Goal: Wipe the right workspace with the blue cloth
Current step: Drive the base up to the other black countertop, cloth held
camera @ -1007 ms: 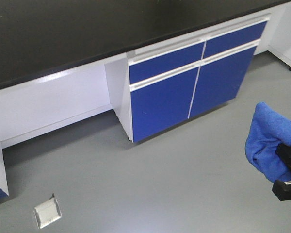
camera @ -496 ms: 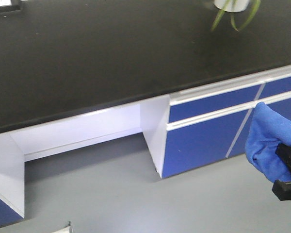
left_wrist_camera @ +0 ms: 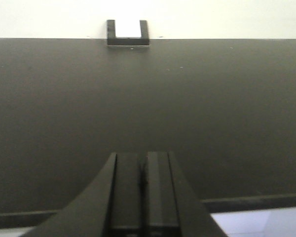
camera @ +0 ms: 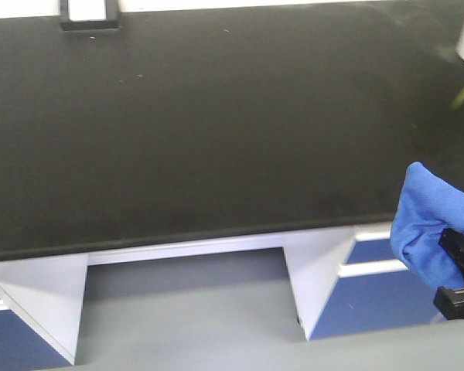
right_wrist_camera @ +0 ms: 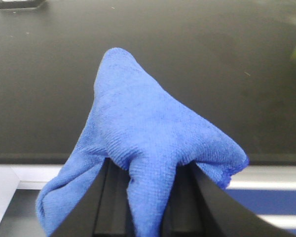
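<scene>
Far left at the back sits the socket box (camera: 89, 14), black frame round white, and the matte black right workspace (camera: 216, 131) spreads wide in front of it, with the left gripper (left_wrist_camera: 143, 159) poised over its near edge, fingers pressed together on nothing. Over to the right, the right gripper (camera: 458, 272) is clamped on the blue cloth (camera: 427, 224), which peaks up in a soft crumpled fold just off the bench's front edge, above the blue cabinet drawers (camera: 371, 297).
</scene>
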